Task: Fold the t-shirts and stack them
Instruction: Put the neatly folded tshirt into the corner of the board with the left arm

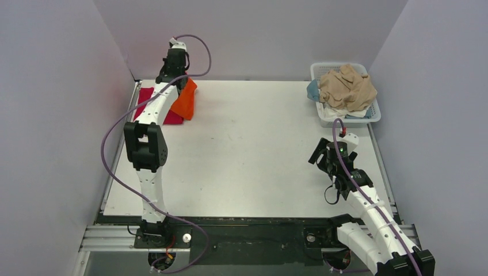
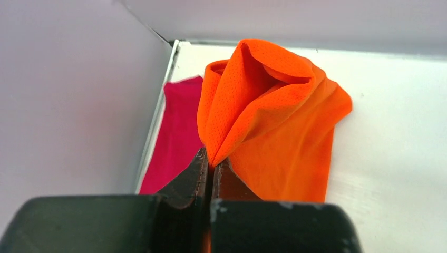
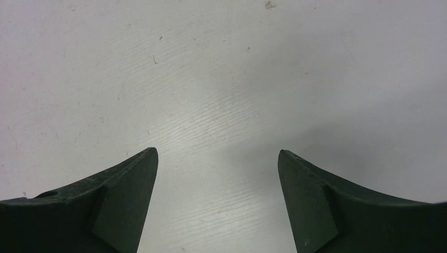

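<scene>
A white table (image 1: 253, 144) seen from above, with two robot arms mounted at its near edge.

A flat, folded magenta t-shirt (image 1: 144, 99) lies in the far left corner, its long axis running from near to far along the table's left edge. The left arm reaches out to it. The left gripper (image 2: 212, 161) has its jaws pressed together on a fold of an orange mesh t-shirt (image 2: 274, 105). The orange t-shirt rises in a bunched peak from the pinch point and drapes down, its lower part resting along the right side of the magenta t-shirt and on the table beside it. From the jaws, the magenta t-shirt lies below and to the left.

Well across the table from the magenta t-shirt, at the far right corner, a white plastic basket (image 1: 375, 117) holds a crumpled tan t-shirt (image 1: 347, 86) on top of other garments.

The right gripper (image 3: 217, 158) hovers over bare table, well apart from the magenta t-shirt and just on the near side of the basket. Its jaws are wide apart and hold nothing.

The likely step in hand is setting the orange t-shirt on the magenta one. That calls for a shift to the left so the two long axes line up. The left arm is the nearer one.
</scene>
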{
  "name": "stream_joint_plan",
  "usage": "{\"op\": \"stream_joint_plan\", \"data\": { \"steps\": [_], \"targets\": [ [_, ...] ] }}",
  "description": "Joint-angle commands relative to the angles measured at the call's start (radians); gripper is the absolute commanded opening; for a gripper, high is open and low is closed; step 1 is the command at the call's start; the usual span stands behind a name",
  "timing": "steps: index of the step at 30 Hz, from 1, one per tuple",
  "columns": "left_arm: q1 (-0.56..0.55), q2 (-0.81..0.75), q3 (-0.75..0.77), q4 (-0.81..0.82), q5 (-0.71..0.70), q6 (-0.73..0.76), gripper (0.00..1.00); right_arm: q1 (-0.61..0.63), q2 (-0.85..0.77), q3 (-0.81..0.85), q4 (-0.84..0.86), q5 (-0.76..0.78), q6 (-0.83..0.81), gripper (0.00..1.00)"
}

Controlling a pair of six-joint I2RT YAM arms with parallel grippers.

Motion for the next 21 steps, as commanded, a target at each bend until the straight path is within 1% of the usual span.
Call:
{"op": "stream_joint_plan", "data": {
  "steps": [1,4,6,13,21],
  "targets": [
    [0.052,0.046,0.185,-0.058,0.098,0.018,0.0,-0.006,0.021,-0.002,0.016,0.04,-0.007,0.78],
    [0.083,0.075,0.281,-0.126,0.167,-0.009,0.0,-0.006,0.029,0.002,0.013,0.039,-0.007,0.78],
    [0.1,0.074,0.312,-0.171,0.224,-0.029,0.0,-0.006,0.034,0.002,0.014,0.039,-0.007,0.78],
    [0.108,0.007,0.293,-0.221,0.345,-0.037,0.0,-0.006,0.035,0.001,0.011,0.039,-0.003,0.78],
    [0.11,-0.048,0.301,-0.289,0.394,-0.059,0.0,-0.006,0.042,-0.003,0.014,0.03,0.001,0.78]
  ]
}}
